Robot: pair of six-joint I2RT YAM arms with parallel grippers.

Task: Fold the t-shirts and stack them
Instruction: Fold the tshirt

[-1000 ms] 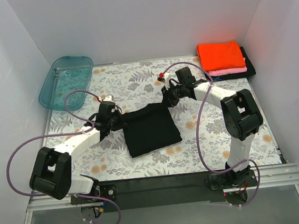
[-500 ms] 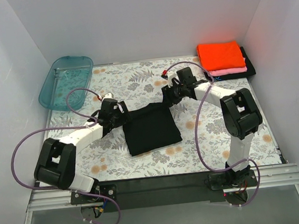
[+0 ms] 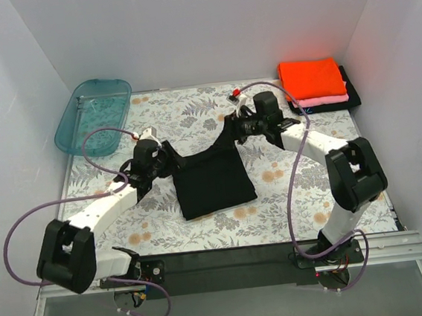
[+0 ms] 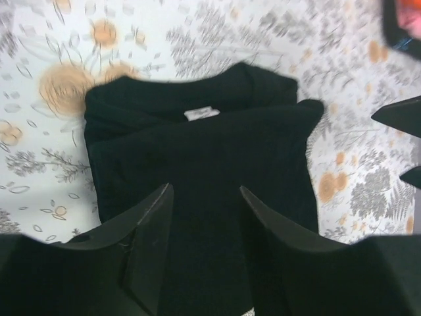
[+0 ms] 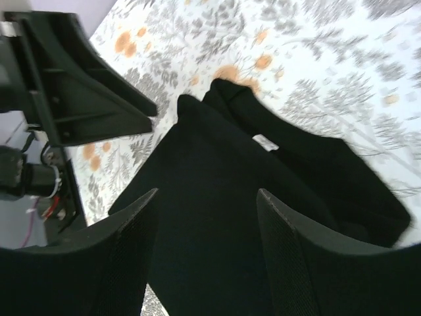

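A large black t-shirt (image 3: 215, 181) lies folded into a rectangle mid-table, its white neck label (image 4: 201, 113) showing at the far edge. My left gripper (image 3: 171, 159) hovers at the shirt's far left corner, jaws open with only cloth below them (image 4: 204, 191). At the far right corner my right gripper (image 3: 232, 131) also stands open above the black t-shirt (image 5: 217, 164), holding nothing (image 5: 207, 194). In the back right corner a folded orange t-shirt (image 3: 310, 78) tops a stack, over a pink one (image 3: 328, 100) and a black one (image 3: 351, 85) with a light-blue mark.
A teal see-through tub (image 3: 93, 115) stands at the back left corner. White walls close in the floral tablecloth (image 3: 192, 115) on three sides. Purple cables loop from both arms. The left gripper (image 5: 72, 85) shows in the right wrist view.
Both grippers were shut at the black shirt's far corners; they have opened and lifted off it. The right arm has moved mainly upward.
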